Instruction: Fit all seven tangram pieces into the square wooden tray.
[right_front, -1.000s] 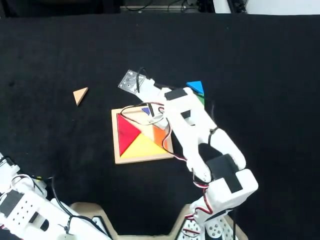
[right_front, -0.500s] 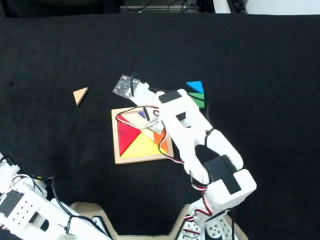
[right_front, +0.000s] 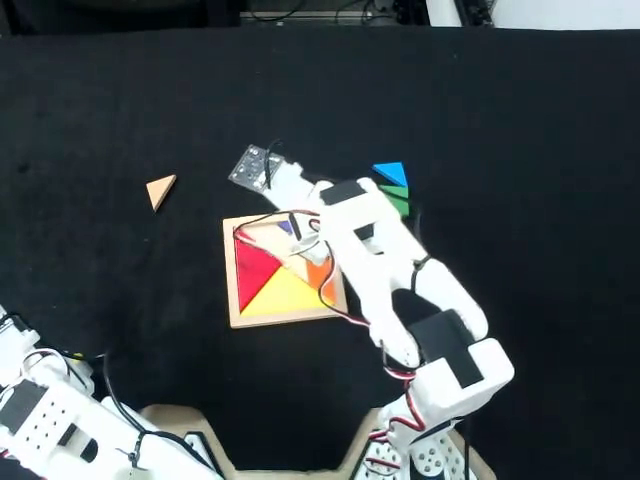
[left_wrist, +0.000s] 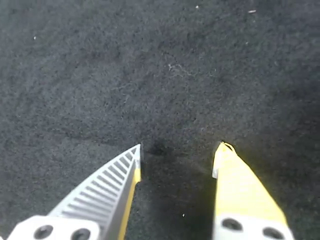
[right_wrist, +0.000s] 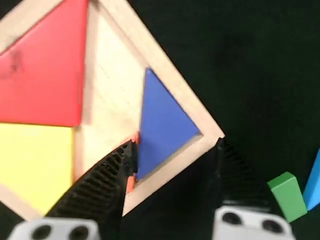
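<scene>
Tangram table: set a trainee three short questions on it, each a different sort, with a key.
1. True or false: the tan triangle lies inside the wooden tray.
2. Which piece sits between the right gripper's fingers? A) red triangle B) dark blue triangle C) green piece
3. Fill in: the left gripper is open above bare black ____.
Key: 1 false; 2 B; 3 cloth.
</scene>
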